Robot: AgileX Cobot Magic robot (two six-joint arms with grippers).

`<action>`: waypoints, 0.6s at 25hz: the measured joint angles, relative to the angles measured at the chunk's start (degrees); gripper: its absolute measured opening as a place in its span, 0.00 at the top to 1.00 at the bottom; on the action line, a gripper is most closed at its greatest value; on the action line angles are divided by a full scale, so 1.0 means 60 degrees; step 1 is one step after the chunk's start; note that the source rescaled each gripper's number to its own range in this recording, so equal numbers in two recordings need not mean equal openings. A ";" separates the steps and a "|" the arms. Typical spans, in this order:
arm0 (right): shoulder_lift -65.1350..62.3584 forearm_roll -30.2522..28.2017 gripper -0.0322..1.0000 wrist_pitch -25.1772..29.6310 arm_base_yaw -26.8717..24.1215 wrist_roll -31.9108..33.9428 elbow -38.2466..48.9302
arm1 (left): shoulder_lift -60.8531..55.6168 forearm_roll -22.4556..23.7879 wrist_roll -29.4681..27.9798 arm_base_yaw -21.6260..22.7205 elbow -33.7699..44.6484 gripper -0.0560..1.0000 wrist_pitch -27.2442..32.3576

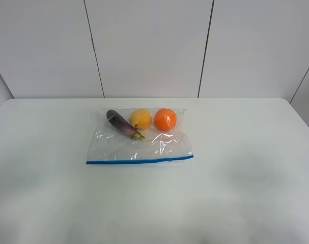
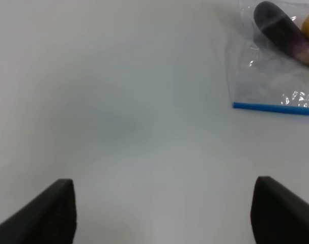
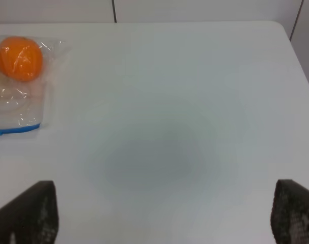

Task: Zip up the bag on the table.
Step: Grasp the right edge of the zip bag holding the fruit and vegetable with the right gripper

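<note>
The clear plastic bag (image 1: 139, 145) lies flat in the middle of the white table (image 1: 246, 168), its blue zipper strip (image 1: 139, 161) along the near edge. Inside it, at the far side, rest a purple eggplant (image 1: 121, 123), a yellow fruit (image 1: 141, 119) and an orange (image 1: 165, 119). Neither arm shows in the high view. In the left wrist view my left gripper (image 2: 164, 213) stands open over bare table, well off the bag's corner (image 2: 276, 76). In the right wrist view my right gripper (image 3: 164, 213) is open too, away from the bag's other end (image 3: 17, 96).
White wall panels with dark seams (image 1: 205, 46) rise behind the table's far edge. The table's rounded far right corner (image 3: 279, 25) shows in the right wrist view. Faint shadows fall on the tabletop on both sides of the bag.
</note>
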 joint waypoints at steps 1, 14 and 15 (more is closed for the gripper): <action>0.0000 0.0000 0.00 0.0000 0.0000 0.0000 0.0000 | 0.0000 0.0000 0.0000 0.0000 0.0000 0.00 0.0000; 0.0000 -0.0009 0.00 0.0000 0.0000 0.0000 0.0000 | 0.0000 0.0000 0.0000 0.0000 0.0000 0.00 0.0000; 0.0000 -0.0008 0.00 0.0000 0.0000 0.0000 0.0000 | 0.0000 0.0000 0.0000 0.0000 0.0000 0.00 0.0000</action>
